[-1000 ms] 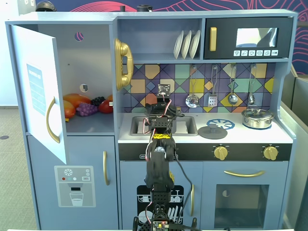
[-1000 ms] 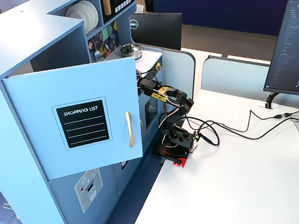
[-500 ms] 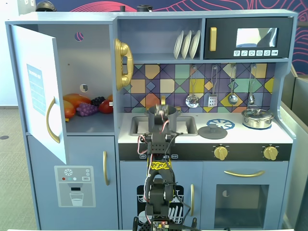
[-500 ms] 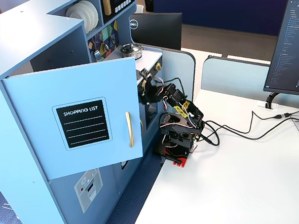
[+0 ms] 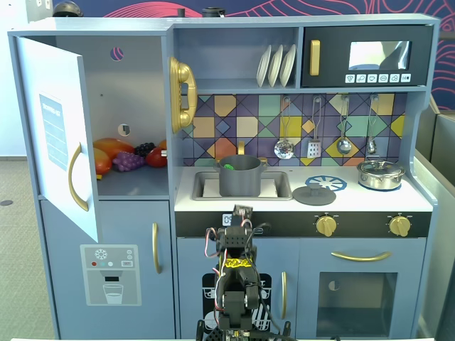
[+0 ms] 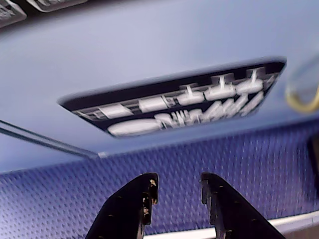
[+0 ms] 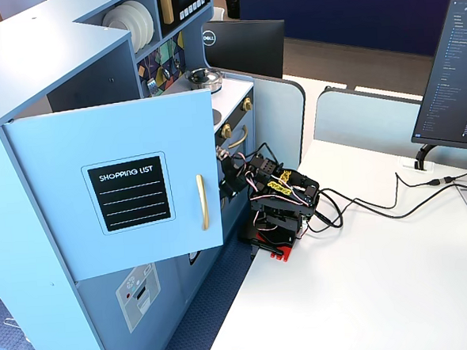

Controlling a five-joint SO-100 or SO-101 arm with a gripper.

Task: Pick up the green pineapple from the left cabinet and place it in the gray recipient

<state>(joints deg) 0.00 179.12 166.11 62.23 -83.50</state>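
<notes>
Closest to the camera in a fixed view, the arm (image 5: pixel 238 284) sits folded low in front of the toy kitchen, its tool (image 5: pixel 242 213) raised to the level of the black knob strip. In the wrist view the tool (image 6: pixel 177 188) shows two dark fingers (image 6: pixel 134 206) a little apart with nothing between them; it faces a blue panel with a dark printed label (image 6: pixel 174 99). From the side, in a fixed view, the arm (image 7: pixel 279 200) stands on the white table (image 7: pixel 367 278) just beside the kitchen's lower doors, cables trailing off to the right.

Past the tool, on the counter, the gray pot (image 5: pixel 239 175) stands upright in the sink (image 5: pixel 281 186). A bit of bright green, the pineapple (image 5: pixel 228 168), shows just inside the pot's rim at its left side; most of it is hidden by the wall. A flat gray lid (image 5: pixel 313 195) lies on the counter to the right of the sink, and a silver pot (image 5: pixel 380 173) sits further right.

To the left in that fixed view, the cabinet (image 5: pixel 135 106) has its door (image 5: pixel 60 135) swung wide open. On its shelf lie orange and red fruits (image 5: pixel 106 153) and a purple grape bunch (image 5: pixel 128 161), bunched together at the back.

Higher up, white plates (image 5: pixel 276 65) stand in a rack beside the microwave (image 5: pixel 368 57), and utensils (image 5: pixel 313 131) hang against the tiled wall.
</notes>
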